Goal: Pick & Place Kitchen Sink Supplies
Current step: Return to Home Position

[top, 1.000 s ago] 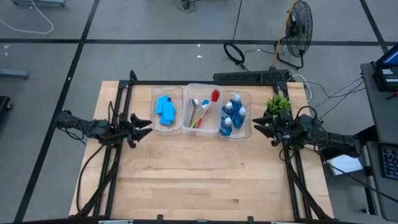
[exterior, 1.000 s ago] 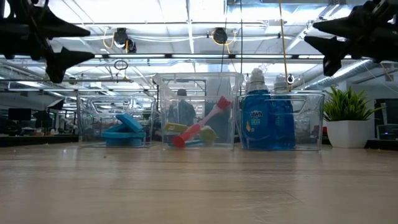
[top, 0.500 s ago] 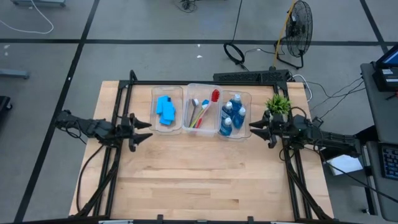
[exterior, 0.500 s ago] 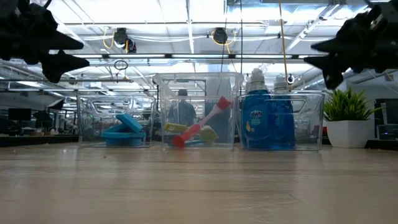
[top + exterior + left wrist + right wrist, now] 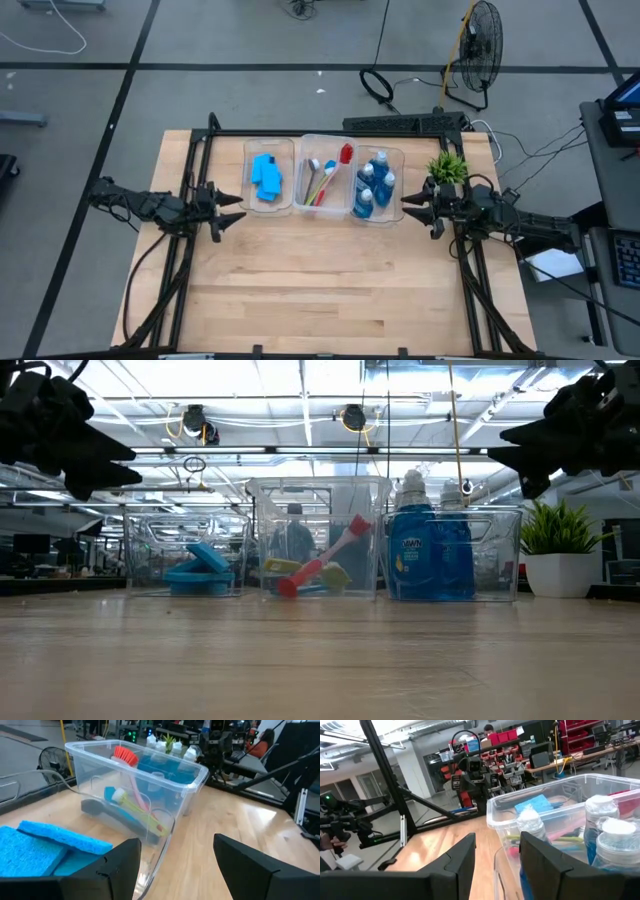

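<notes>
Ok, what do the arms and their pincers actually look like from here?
The left arm and right arm are slim, jointed, matte black, trailing black cables. The left pincer and right pincer each have two dark, flat, tapering fingers. No markings show.

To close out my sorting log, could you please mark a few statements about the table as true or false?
The sponges lie in the left bin. True.
The brushes share a bin with the bottles. False: brushes fill the middle bin, bottles the right bin.
The left end effector holds a brush. False: it hangs open and empty near the left bin.
The right end effector is open above the table. True.
The potted plant stands outside the bins. True.
</notes>
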Tool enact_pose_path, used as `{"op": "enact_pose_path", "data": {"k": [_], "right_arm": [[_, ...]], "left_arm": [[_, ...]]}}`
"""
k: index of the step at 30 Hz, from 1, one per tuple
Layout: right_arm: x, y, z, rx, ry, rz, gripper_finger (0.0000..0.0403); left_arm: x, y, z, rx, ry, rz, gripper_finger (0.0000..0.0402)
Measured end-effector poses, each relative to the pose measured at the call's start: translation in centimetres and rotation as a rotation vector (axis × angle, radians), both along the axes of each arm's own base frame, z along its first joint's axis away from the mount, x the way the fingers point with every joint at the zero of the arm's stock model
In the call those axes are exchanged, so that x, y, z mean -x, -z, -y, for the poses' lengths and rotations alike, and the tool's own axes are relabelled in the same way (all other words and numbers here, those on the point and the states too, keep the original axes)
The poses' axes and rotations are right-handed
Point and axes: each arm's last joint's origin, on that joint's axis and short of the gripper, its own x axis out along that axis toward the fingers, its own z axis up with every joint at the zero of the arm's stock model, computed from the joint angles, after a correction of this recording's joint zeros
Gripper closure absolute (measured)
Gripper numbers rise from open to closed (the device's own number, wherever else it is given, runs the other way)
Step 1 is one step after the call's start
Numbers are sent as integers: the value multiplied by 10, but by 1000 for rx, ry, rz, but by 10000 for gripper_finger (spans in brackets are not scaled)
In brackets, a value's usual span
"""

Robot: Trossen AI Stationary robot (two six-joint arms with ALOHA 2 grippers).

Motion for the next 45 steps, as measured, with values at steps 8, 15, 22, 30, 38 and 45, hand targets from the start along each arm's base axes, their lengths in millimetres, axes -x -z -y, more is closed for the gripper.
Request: {"op": "enact_pose_path", "data": {"k": [8, 15, 22, 30, 38, 45], "right_arm": [[0, 0, 0, 67, 6, -2, 261], [0, 0, 0, 71, 6, -1, 261], [0, 0, 0, 71, 6, -1, 261], [0, 0, 0, 71, 6, -1, 261], [0, 0, 0, 71, 6, 0, 261], [0, 0, 0, 71, 6, 0, 261]], "left_arm": [[0, 1, 0, -10, -1, -7, 149], [0, 0, 0, -31, -8, -10, 149], [0, 0, 0, -30, -8, -9, 149], [0, 0, 0, -30, -8, -8, 149], [0, 0, 0, -30, -8, -9, 149], [0, 0, 0, -30, -8, -9, 149]]}}
